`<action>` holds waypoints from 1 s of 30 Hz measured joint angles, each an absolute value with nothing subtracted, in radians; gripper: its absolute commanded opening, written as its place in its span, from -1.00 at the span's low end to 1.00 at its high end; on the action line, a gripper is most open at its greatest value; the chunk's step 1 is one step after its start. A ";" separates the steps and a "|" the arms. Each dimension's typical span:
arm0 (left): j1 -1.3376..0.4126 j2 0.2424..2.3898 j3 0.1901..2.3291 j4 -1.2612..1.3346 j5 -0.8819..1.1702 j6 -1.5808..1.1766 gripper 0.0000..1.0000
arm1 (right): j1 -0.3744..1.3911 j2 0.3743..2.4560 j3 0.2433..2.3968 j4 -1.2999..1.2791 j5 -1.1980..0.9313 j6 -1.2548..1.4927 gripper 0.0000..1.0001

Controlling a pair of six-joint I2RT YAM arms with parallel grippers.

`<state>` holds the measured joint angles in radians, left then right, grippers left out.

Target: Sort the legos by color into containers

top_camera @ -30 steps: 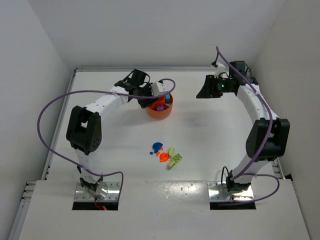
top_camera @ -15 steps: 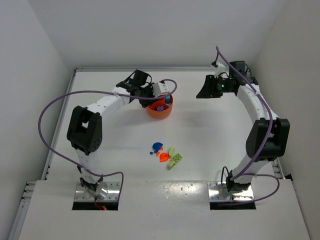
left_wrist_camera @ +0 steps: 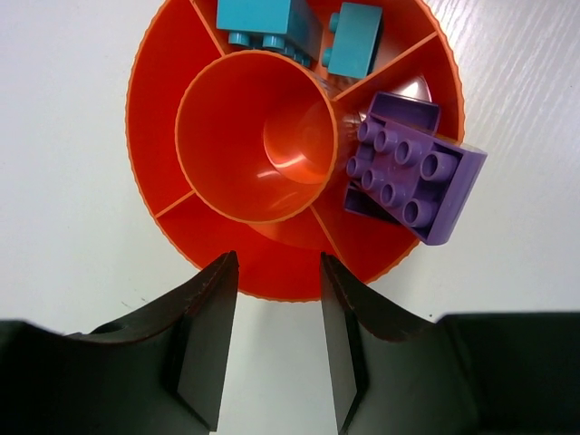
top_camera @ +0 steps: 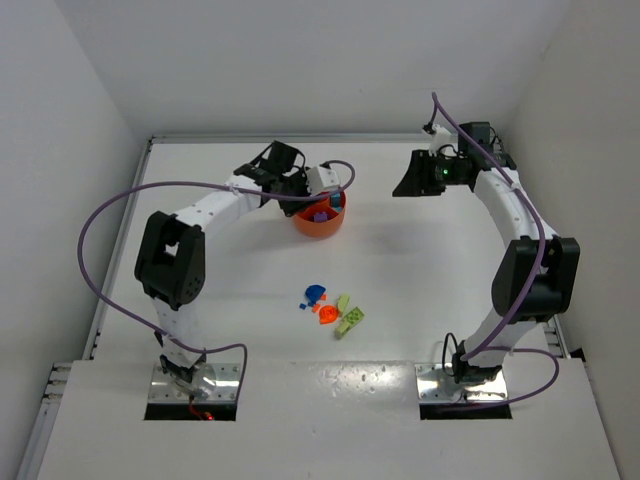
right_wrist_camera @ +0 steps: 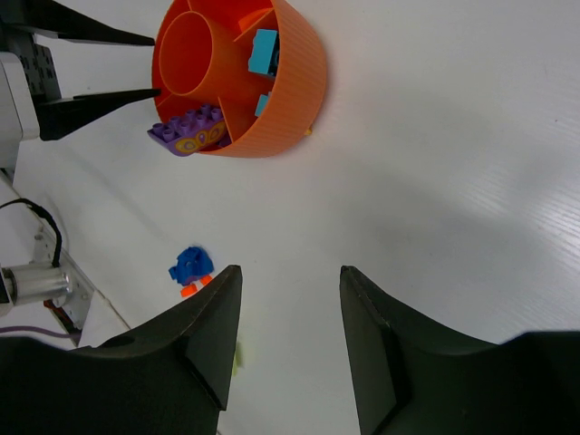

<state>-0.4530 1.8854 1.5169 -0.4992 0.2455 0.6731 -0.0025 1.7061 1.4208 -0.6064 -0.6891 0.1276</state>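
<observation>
The round orange tray [top_camera: 321, 226] stands at the back centre of the table. A purple brick [left_wrist_camera: 408, 172] lies across one wedge and overhangs the rim, and two teal bricks [left_wrist_camera: 263, 18] [left_wrist_camera: 355, 36] sit in the wedge beside it. The central cup [left_wrist_camera: 245, 145] holds nothing. My left gripper [left_wrist_camera: 278, 263] is open and empty, its tips over the tray's rim [left_wrist_camera: 145, 109]. Further right, my right gripper [right_wrist_camera: 290, 272] hangs open and empty at the back right [top_camera: 412, 182]. Loose legos lie mid-table: a blue piece [top_camera: 315, 293], an orange piece [top_camera: 326, 313] and yellow-green pieces [top_camera: 350, 320].
White walls close off the table at the back and both sides. The right wrist view takes in the tray [right_wrist_camera: 290, 82], the left fingers [right_wrist_camera: 91, 109] beside it and the blue piece [right_wrist_camera: 188, 264]. Purple cables loop from both arms.
The left gripper has edged slightly toward the tray. The right arm and the legos have not moved.
</observation>
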 measured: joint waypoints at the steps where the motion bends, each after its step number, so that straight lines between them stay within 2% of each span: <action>1: -0.453 1.886 1.517 -0.498 0.244 0.673 -0.07 | -0.002 1.706 1.421 -0.606 -0.689 0.128 -0.03; 14: -0.453 1.917 1.503 -0.473 0.220 0.672 -0.10 | -0.002 1.706 1.421 -0.606 -0.690 0.128 -0.03; 17: -0.453 1.917 1.500 -0.467 0.221 0.673 0.12 | -0.002 1.706 1.421 -0.607 -0.690 0.128 -0.03; 18: -0.453 1.917 1.499 -0.465 0.224 0.674 0.26 | -0.002 1.706 1.421 -0.607 -0.690 0.128 -0.03; 19: -0.453 1.917 1.494 -0.457 0.232 0.676 0.30 | -0.002 1.706 1.421 -0.607 -0.690 0.128 -0.03; 30: -0.458 1.899 1.459 -0.438 0.298 0.667 0.47 | -0.002 1.706 1.421 -0.607 -0.690 0.128 -0.03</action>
